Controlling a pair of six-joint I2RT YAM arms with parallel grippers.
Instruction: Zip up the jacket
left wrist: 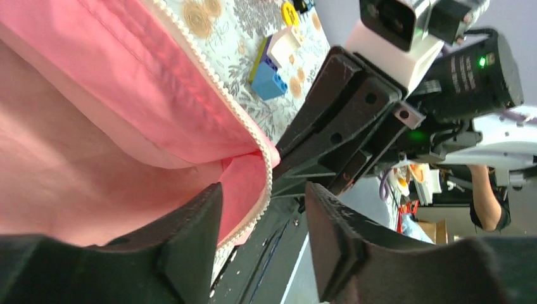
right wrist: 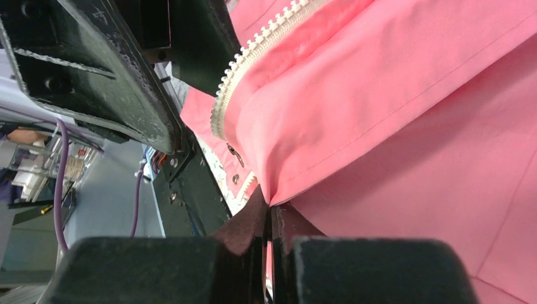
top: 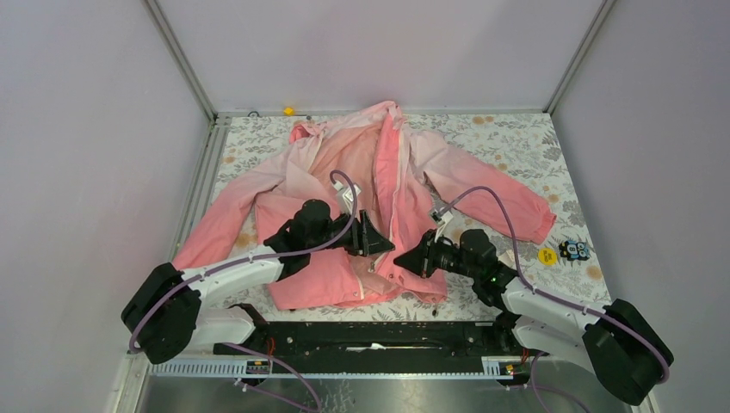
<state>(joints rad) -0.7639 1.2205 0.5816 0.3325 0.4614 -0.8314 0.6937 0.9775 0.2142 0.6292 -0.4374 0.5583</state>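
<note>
Floral-print table (top: 516, 138), grey walls round it. Jacket (top: 344, 172) lies spread on the table: collar at the far side, hem toward the arm bases, sleeves splayed out both ways, front panels apart, not zipped. White zipper teeth (right wrist: 252, 58) run along the panel edge on the right arm's side; slider not made out.

Right hand (right wrist: 268, 212) is clamped tight on a fold of that panel near the hem. It sits low and roughly level, pointing at the other arm. Left hand (left wrist: 263, 193) faces it at the hem, jaws apart, gripping nothing; a toothed edge runs just beside one finger (left wrist: 190, 234).

Step in hand looks like lining up the two zipper ends at the hem. To do it well: hold the fold taut with the right hand, and close the left hand on the same panel's edge beside the teeth, not on them. Slack cloth would likely bunch.

Blue block (top: 575, 249) and yellow disc (top: 547, 255) lie near the right cuff.
</note>
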